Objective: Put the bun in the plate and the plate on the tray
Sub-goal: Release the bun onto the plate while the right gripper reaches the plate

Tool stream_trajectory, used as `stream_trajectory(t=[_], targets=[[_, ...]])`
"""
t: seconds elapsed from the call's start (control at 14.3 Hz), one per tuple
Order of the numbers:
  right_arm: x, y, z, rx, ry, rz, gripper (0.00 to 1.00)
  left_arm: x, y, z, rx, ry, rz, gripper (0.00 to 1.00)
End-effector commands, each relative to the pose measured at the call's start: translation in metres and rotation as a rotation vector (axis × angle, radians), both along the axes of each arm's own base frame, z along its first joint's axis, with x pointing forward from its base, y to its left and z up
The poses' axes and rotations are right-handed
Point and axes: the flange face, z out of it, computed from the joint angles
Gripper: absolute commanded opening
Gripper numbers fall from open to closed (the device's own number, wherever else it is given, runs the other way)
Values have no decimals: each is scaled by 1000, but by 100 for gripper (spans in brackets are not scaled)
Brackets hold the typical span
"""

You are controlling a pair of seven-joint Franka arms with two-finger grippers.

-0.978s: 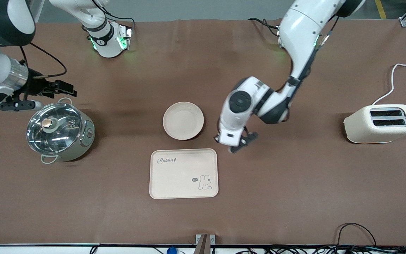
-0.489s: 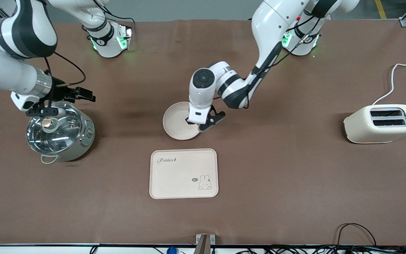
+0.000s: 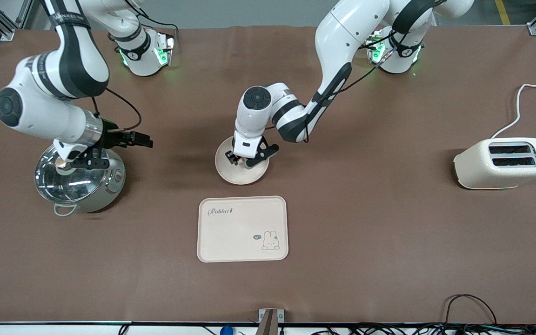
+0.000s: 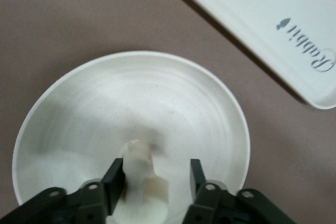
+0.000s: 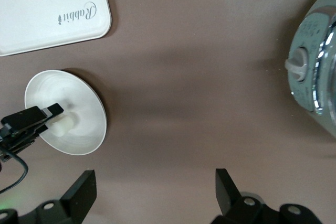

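Note:
The round plate (image 3: pixel 239 175) sits on the table, farther from the front camera than the tray (image 3: pixel 242 232). My left gripper (image 3: pixel 248 159) is low over the plate, fingers open. In the left wrist view the bun (image 4: pixel 137 171) lies in the plate (image 4: pixel 157 93) between the fingers of the left gripper (image 4: pixel 156 169), against one finger (image 4: pixel 114 178) and apart from the other. The front view hides the bun. My right gripper (image 3: pixel 86 163) is open and empty over the pot. The right wrist view shows the right gripper (image 5: pixel 155 182), plate (image 5: pixel 86 116), bun (image 5: pixel 67 121) and tray (image 5: pixel 42 9).
A pale grey-green pot with a glass lid (image 3: pixel 79 179) stands toward the right arm's end of the table. A cream toaster (image 3: pixel 503 163) with a white cord stands toward the left arm's end. The tray corner (image 4: pixel 273 24) lies close to the plate.
My left gripper moved from the table beside the tray to low over the plate. My right arm swung in over the pot.

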Motion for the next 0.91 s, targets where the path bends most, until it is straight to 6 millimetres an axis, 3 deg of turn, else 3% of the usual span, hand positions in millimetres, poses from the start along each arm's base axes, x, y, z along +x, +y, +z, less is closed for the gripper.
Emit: stream_trajectory(t=[0.0, 0.28, 0.56, 0.84], targets=[[2, 12, -15, 26, 12, -45, 100, 21, 8, 37, -14, -47, 20, 100], [-6, 51, -52, 36, -4, -28, 100, 60, 47, 110, 15, -75, 69, 100], [-32, 103, -97, 29, -57, 10, 100, 112, 132, 199, 97, -99, 32, 100], [-71, 138, -131, 23, -110, 26, 100, 151, 223, 259, 165, -134, -63, 100]])
